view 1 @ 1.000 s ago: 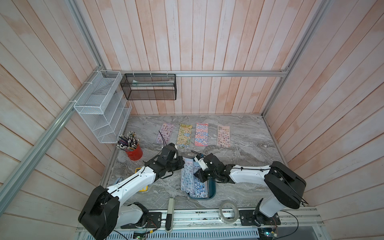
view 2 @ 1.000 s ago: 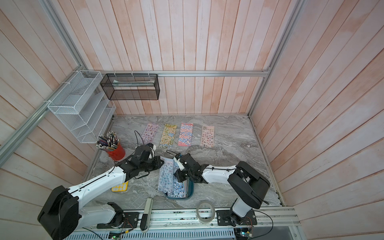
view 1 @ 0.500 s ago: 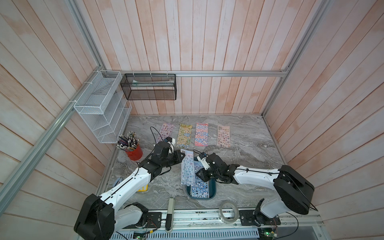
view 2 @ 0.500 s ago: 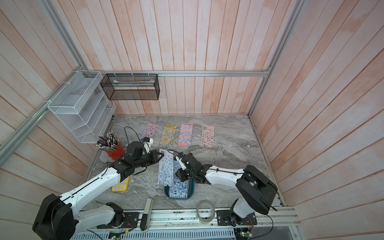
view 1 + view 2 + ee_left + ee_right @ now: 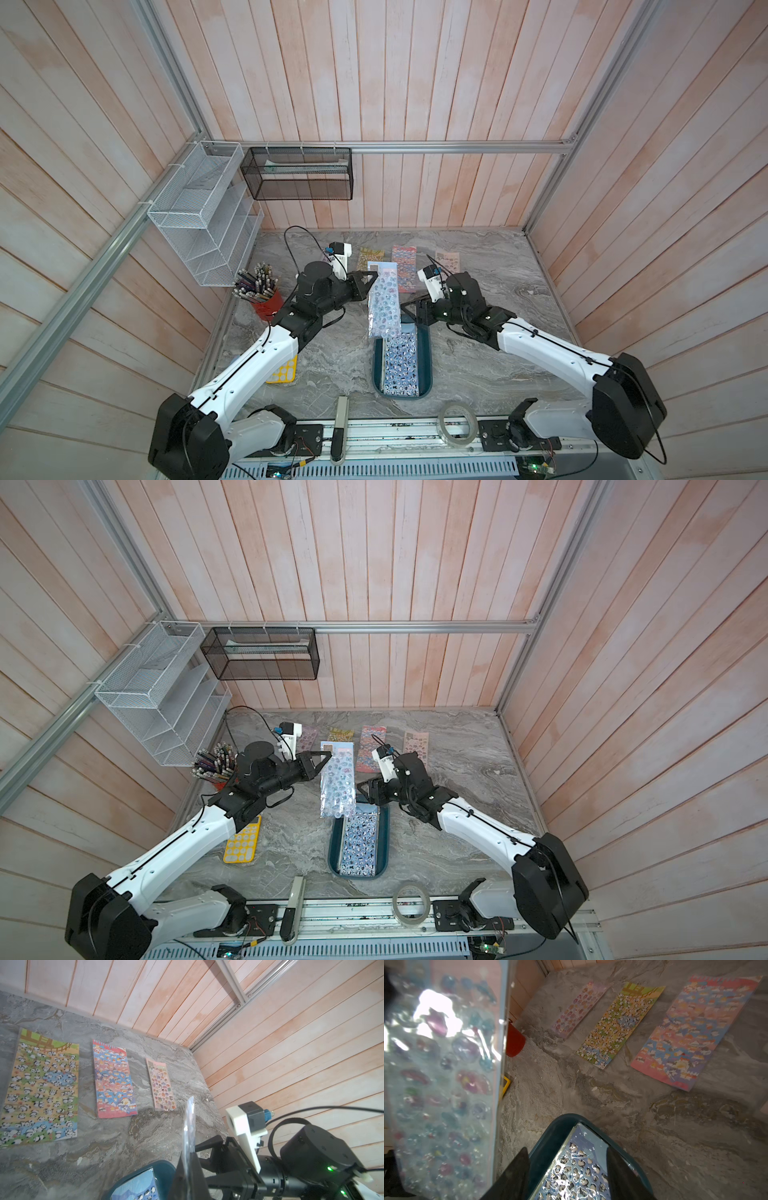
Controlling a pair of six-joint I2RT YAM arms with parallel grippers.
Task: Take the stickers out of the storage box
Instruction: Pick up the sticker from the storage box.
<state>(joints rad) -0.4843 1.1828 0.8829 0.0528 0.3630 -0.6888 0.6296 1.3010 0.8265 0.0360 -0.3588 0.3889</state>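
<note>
1. The left gripper [image 5: 371, 278] is clenched on a sticker sheet [image 5: 384, 303], pinching its left edge close to the far corner.
2. That sheet is a long, thin rectangle in a glossy, crinkled clear sleeve. It is studded with puffy purple and blue figures on a pale ground.
3. It hangs nearly upright, raised off the table [image 5: 478, 361], just left of the far end of the storage box [image 5: 426, 357].
4. The storage box is a shallow tray of smooth dark teal plastic with rounded corners. It lies lengthwise on the grey, marble-veined table, near the front edge.
5. Flat inside it lies a shiny penguin sheet [image 5: 400, 368], its film catching the light.
6. The right gripper [image 5: 566, 1148] is released. Its two dark fingers are spread wide above the box's far end, with nothing between them.
7. A row of stickers lies flat along the far side: a green-and-yellow panda sheet [image 5: 41, 1088], a red-and-blue sheet [image 5: 114, 1082] and a narrower pink sheet [image 5: 162, 1084].
8. At the left stand a round red cup [image 5: 268, 306] bristling with pencils and a flat yellow stencil [image 5: 282, 372].
</note>
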